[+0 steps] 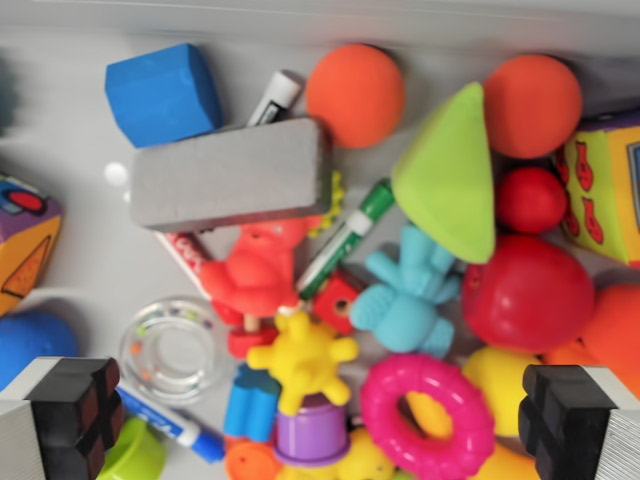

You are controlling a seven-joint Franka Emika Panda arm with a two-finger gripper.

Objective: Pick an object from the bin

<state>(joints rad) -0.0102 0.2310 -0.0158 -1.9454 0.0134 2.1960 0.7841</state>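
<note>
A robot's pincer (318, 418) hangs spread wide, holding nothing, above a bin (80, 230) crowded with toys. Directly between its fingers sits a knobbly yellow toy (300, 362), probably light, rubbery and slightly yielding; its round body offers the surest hold. Marker (345, 240) lettering is too blurred to read.

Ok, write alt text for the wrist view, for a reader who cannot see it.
An open gripper hangs over a grey bin crowded with bright toys, its two black fingertips at the lower corners. Between them lie a yellow knobbly toy and a pink ring; higher up are a grey block, a green cone and orange balls.
</note>
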